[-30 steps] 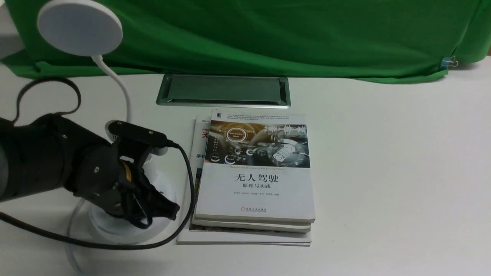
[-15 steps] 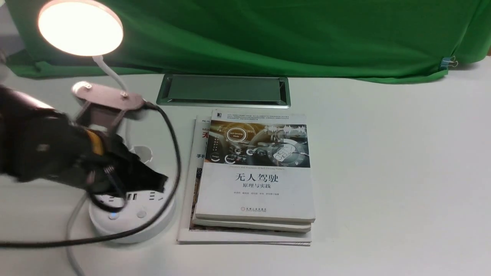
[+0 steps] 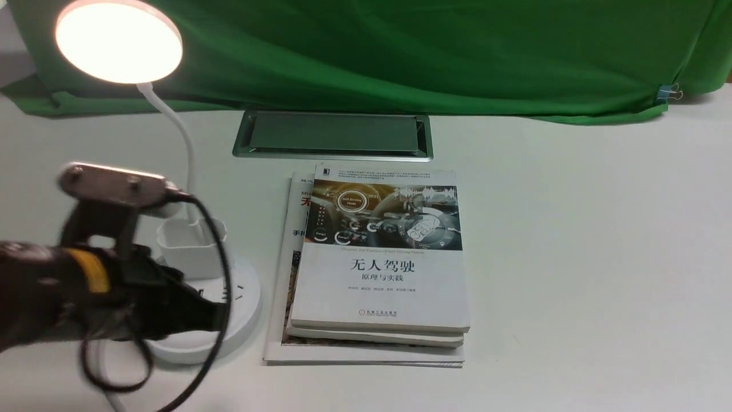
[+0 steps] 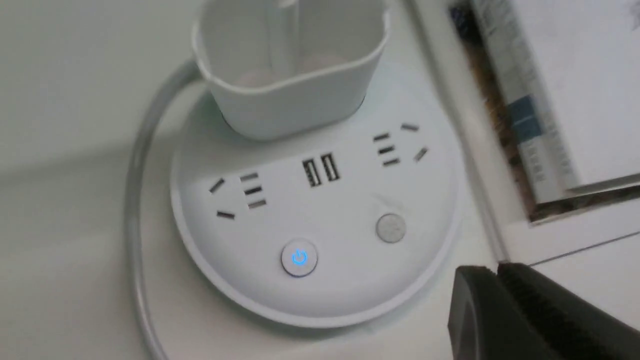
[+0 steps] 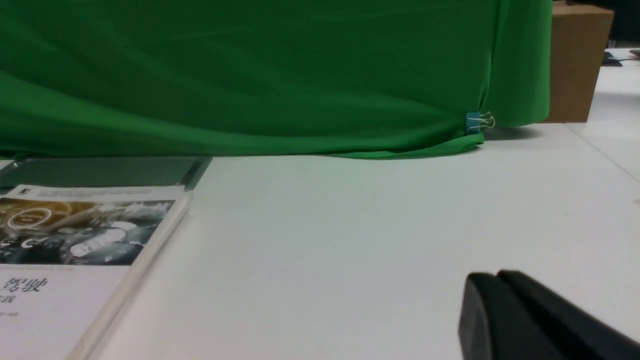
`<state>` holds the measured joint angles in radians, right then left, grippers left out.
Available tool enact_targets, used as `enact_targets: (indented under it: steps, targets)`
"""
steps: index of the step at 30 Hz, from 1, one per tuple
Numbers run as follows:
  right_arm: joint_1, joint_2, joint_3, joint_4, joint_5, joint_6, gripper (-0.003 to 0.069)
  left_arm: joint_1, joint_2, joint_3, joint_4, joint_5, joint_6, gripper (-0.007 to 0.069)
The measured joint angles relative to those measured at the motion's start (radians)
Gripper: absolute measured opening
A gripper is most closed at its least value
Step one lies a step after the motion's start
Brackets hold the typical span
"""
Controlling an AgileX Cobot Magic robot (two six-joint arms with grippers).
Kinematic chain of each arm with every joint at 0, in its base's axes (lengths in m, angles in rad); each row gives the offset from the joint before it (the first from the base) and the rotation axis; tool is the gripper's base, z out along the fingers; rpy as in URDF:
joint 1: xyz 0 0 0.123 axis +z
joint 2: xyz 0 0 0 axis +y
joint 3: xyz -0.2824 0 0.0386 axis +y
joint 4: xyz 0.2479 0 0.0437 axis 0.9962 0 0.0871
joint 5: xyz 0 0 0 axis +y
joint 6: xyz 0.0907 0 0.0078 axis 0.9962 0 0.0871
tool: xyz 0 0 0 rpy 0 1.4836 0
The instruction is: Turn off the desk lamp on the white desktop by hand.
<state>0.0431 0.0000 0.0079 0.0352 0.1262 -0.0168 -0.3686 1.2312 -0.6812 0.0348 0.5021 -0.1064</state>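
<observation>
The desk lamp stands at the left of the white desktop [image 3: 572, 257], its round head [image 3: 119, 41] glowing warm white. In the left wrist view its round base [image 4: 320, 200] shows a blue-lit power button [image 4: 299, 257], a grey button [image 4: 390, 227] and the cup holder [image 4: 290, 75]. The hand, my left gripper [image 3: 214, 315], is shut and empty. It hovers over the near edge of the base [image 3: 243, 309], its tips [image 4: 497, 272] just off the rim and touching neither button. My right gripper [image 5: 497, 280] is shut, low over bare desktop; the front view does not show it.
A stack of books [image 3: 380, 257] lies right beside the lamp base. Behind it are the silver-rimmed cable hatch [image 3: 333, 134] and the green cloth [image 3: 400, 51] with a binder clip [image 3: 666, 92]. The lamp's cord [image 4: 137, 200] trails off the base. A cardboard box [image 5: 575, 60] stands far right.
The lamp head was dark a second ago and has been lit since half a second ago. My left gripper lifted off the base, then pulled back toward the near left.
</observation>
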Motion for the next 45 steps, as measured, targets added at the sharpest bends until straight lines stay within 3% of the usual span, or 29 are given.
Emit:
enact_targets:
  steps: [7, 11, 15, 19, 23, 29, 36, 42, 45]
  targets:
    - [0.000, 0.000, 0.000, 0.000, 0.000, 0.000, 0.0035, 0.000, 0.262, -0.065, 0.022, -0.018, 0.008, 0.0019]
    - [0.000, 0.000, 0.000, 0.000, 0.000, 0.000, 0.0035, 0.000, 0.353, -0.070, 0.029, -0.112, 0.009, 0.0019]
    - [0.000, 0.000, 0.000, 0.000, 0.000, 0.000, 0.0035, 0.000, 0.386, -0.070, 0.034, -0.198, 0.011, 0.0019]
    - [0.000, 0.000, 0.000, 0.000, 0.000, 0.000, 0.0035, 0.000, 0.359, -0.073, 0.034, -0.181, 0.012, 0.0019]
    - [0.000, 0.000, 0.000, 0.000, 0.000, 0.000, 0.0035, 0.000, 0.244, -0.078, 0.028, -0.023, 0.012, 0.0019]
    - [0.000, 0.000, 0.000, 0.000, 0.000, 0.000, 0.0035, 0.000, -0.037, -0.075, 0.004, -0.008, 0.037, 0.0019]
    - [0.000, 0.000, 0.000, 0.000, 0.000, 0.000, 0.0035, 0.000, -0.500, 0.124, -0.139, -0.056, 0.161, 0.0019]
    - [0.000, 0.000, 0.000, 0.000, -0.014, 0.017, 0.0035, 0.000, -0.830, 0.313, -0.149, -0.216, 0.195, 0.0019]
    - [0.000, 0.000, 0.000, 0.000, -0.029, 0.024, 0.0035, 0.000, -0.904, 0.353, -0.148, -0.225, 0.197, 0.0019]
